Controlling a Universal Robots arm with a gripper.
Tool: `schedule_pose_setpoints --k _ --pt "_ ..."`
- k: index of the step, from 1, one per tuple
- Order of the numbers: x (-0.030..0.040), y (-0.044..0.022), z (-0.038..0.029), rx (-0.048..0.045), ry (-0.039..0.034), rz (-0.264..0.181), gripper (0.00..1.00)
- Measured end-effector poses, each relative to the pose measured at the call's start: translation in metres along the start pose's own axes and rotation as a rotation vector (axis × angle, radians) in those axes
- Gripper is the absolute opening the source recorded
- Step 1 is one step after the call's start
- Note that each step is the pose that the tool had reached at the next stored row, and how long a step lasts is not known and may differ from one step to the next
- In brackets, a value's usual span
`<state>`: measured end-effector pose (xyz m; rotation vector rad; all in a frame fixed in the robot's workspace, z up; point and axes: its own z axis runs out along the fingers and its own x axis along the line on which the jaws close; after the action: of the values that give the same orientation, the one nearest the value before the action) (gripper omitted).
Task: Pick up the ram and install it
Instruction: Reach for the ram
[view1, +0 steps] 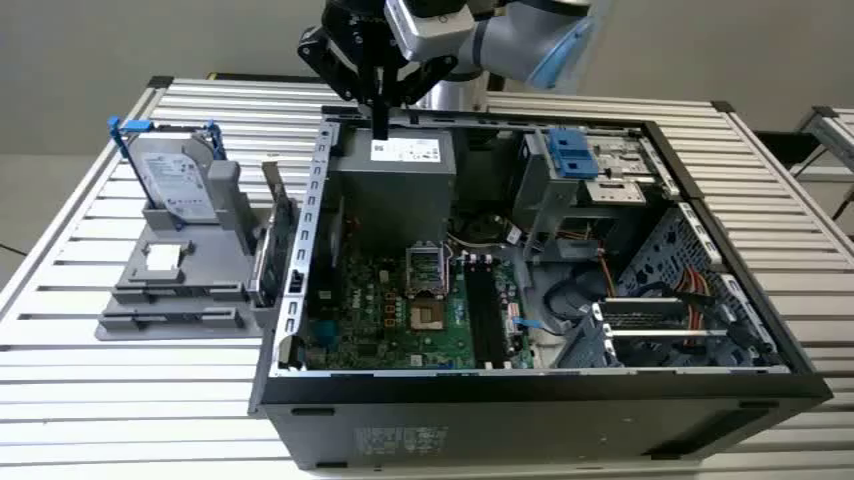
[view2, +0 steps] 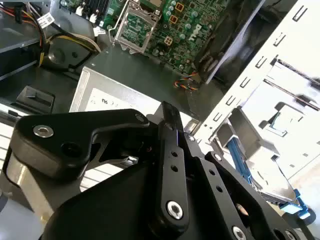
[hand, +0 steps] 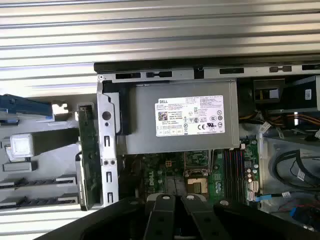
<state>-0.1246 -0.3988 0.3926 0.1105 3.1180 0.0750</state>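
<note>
Gripper (view2: 169, 114) reads clenched on nothing, ram's spot I can't make out; hanging over the power supply (view1: 394, 195) at 10 o'clock of the case (view1: 534, 420) in the exterior view, likely risks are snagging the case wall (view1: 314, 200) or grabbing the green expansion card (hand: 88, 155) parked at 9 o'clock instead.

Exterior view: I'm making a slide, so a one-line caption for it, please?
Black gripper hovers above the grey power supply box inside the open black computer case on a slatted metal table.
</note>
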Motion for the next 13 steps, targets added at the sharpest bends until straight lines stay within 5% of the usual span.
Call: schedule_pose_setpoints --k 13 --pt "-0.0003 0.0 0.0 0.0 0.0 0.0 0.0"
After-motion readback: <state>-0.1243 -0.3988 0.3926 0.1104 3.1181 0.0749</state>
